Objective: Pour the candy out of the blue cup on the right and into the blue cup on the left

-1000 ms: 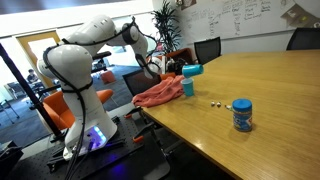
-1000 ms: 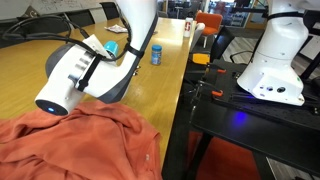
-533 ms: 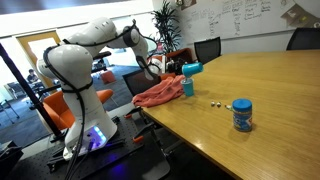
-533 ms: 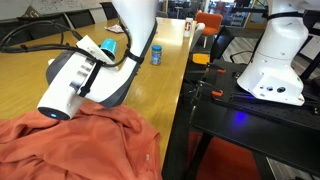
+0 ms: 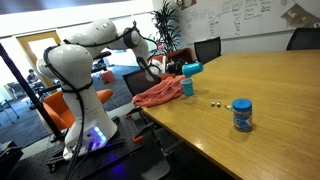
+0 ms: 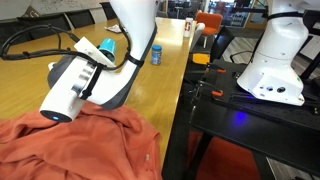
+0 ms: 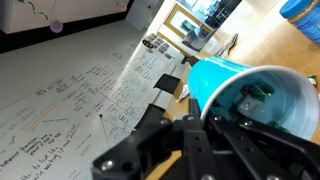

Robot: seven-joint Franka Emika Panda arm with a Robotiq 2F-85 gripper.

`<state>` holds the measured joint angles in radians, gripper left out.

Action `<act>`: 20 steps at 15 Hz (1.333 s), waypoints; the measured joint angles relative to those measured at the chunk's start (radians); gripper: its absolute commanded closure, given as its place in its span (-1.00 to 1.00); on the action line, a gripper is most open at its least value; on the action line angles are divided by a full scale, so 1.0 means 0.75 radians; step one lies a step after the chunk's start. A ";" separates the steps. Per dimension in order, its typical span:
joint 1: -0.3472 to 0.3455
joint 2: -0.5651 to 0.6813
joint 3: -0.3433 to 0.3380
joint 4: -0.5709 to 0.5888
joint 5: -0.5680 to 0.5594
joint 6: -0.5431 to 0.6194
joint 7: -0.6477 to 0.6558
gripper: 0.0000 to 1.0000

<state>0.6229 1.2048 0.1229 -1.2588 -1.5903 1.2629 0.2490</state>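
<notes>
**Blue cup tipped over its twin at the table edge**

Whiteboards line the back wall of this office, and a long wooden table (image 5: pixel 260 85) fills most of what I see in both exterior views. My gripper (image 5: pixel 181 70) is clenched around the tipped cup (image 5: pixel 192 68), a blue one that lies nearly on its side in the jaws with its mouth turned back towards the arm. Through the wrist camera I look straight into that mouth (image 7: pixel 250 100), where a few small dark and greenish bits sit deep inside; I cannot tell what they are. Directly under the jaws stands the upright cup (image 5: pixel 187 87), also blue, on the table and close below the rim of the one I hold. Just beside it, on the arm's side of the jaws, an orange cloth (image 5: pixel 158 94) is bunched up at the table edge and spills towards the floor. Out beyond the jaws, a couple of small candies (image 5: pixel 213 103) lie loose on the wood. Farther off the same way a blue jar (image 5: pixel 242 115) with a label stands alone, well apart from both cups.
</notes>
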 measured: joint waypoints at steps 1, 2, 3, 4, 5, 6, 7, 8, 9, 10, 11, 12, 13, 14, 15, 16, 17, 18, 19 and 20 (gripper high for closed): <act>0.002 0.001 -0.004 0.002 -0.001 0.000 -0.011 0.98; 0.004 0.001 -0.007 0.004 -0.002 -0.001 -0.019 0.98; 0.005 0.001 -0.009 0.006 -0.003 -0.002 -0.029 0.98; 0.006 0.002 -0.012 0.007 -0.005 -0.002 -0.039 0.98; 0.007 0.002 -0.014 0.007 -0.006 -0.003 -0.043 0.98; 0.007 0.002 -0.016 0.007 -0.007 -0.004 -0.045 0.98; 0.008 0.002 -0.017 0.008 -0.008 -0.006 -0.048 0.98; 0.008 0.003 -0.019 0.008 -0.011 -0.009 -0.060 0.98; 0.009 0.004 -0.020 0.008 -0.018 -0.013 -0.071 0.98; 0.011 0.006 -0.021 0.008 -0.026 -0.022 -0.086 0.98; 0.013 0.008 -0.023 0.009 -0.034 -0.032 -0.098 0.98; 0.015 0.011 -0.024 0.009 -0.045 -0.043 -0.114 0.98; 0.017 0.013 -0.025 0.009 -0.053 -0.050 -0.126 0.98; 0.019 0.015 -0.026 0.009 -0.061 -0.056 -0.141 0.98; 0.020 0.018 -0.026 0.009 -0.068 -0.062 -0.152 0.98; 0.020 0.020 -0.026 0.009 -0.075 -0.066 -0.167 0.98; 0.020 0.022 -0.026 0.009 -0.080 -0.071 -0.177 0.98; 0.020 0.024 -0.026 0.009 -0.085 -0.076 -0.191 0.98; 0.020 0.026 -0.026 0.009 -0.091 -0.080 -0.200 0.98; 0.020 0.028 -0.026 0.009 -0.097 -0.085 -0.208 0.98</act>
<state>0.6379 1.2255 0.1036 -1.2520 -1.6633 1.1989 0.0928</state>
